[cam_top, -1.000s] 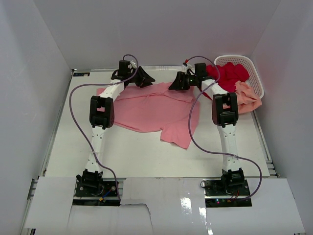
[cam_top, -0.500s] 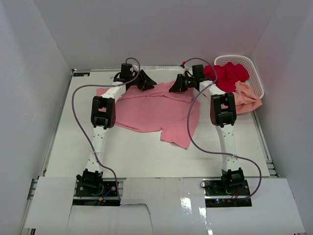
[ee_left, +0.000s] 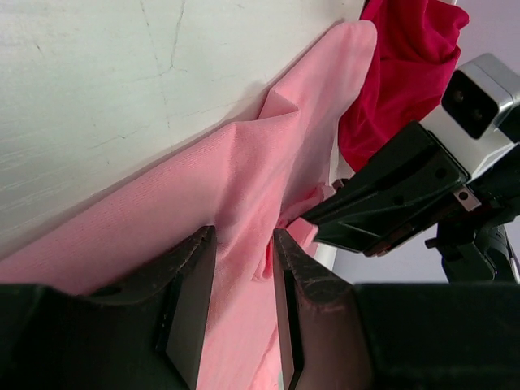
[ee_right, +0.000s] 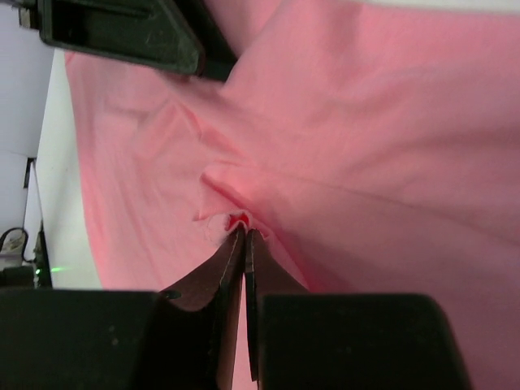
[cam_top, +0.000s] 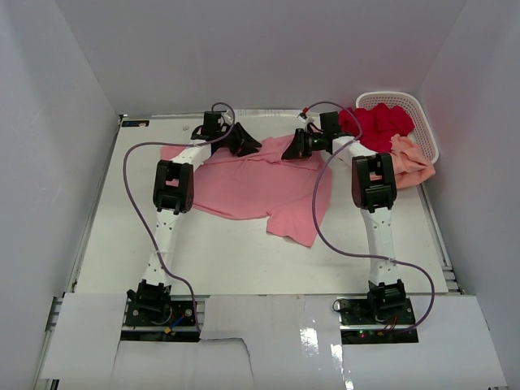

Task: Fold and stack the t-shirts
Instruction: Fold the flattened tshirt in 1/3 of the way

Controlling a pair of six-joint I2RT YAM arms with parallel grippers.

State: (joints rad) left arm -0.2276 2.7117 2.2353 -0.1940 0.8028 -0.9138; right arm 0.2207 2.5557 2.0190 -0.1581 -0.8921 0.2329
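Right gripper [ee_right: 244, 231] is clamped tight, fingertips together on a small tuft of the pink t-shirt [cam_top: 244, 183], a little in from the shirt's far edge. It's only a nip of cloth, puckered up into a little peak with creases fanning away from my tips.

Left gripper [ee_left: 242, 236] sits just beside it, nose to nose. The jaws stand apart there, straddling a raised ridge of the same pink cloth. I can't say they bite on it.

The rest of the shirt lies spread on the table [cam_top: 203, 252], running back from both grippers toward my bases, with one sleeve trailing out between the arms.

How will it handle? Light, soft and limp, I'd judge. There's no stiffness to it, so whatever I lift will sag and drag the remainder along the table. It isn't slippery or fragile, but a thin pinch could slide out if I pull hard. The best hold is along that far hem, one corner per gripper and well apart, with a proper fold of cloth between the fingers, not one layer.

Off to the right of my right gripper, the deep red t-shirt [cam_top: 375, 123] is heaped in the basket [cam_top: 426, 122]. The peach t-shirt [cam_top: 410, 162] spills over its near side, both waiting.
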